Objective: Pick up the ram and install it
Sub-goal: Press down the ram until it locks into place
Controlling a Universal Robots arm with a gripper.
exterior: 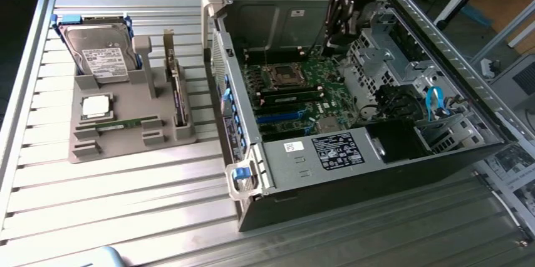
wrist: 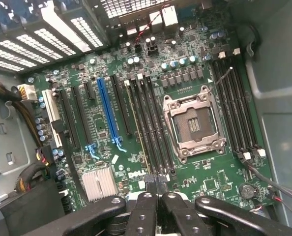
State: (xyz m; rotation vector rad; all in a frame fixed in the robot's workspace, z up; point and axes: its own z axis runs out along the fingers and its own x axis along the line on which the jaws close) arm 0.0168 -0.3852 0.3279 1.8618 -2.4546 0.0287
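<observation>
Hand [wrist: 158, 189]: closed, empty, above motherboard [wrist: 151, 113] inside PC case [exterior: 250, 173] | RAM stick [exterior: 117, 124]: lying in grey holder [exterior: 125, 148], beside case | Progress: not yet picked up; only one memory slot filled.

Ribbed, silvery slatted metal bench [exterior: 125, 204], brightly lit from overhead; dark floor [exterior: 17, 41] beyond its edge; wooden furniture [exterior: 493, 4] along the exterior view's right.
</observation>
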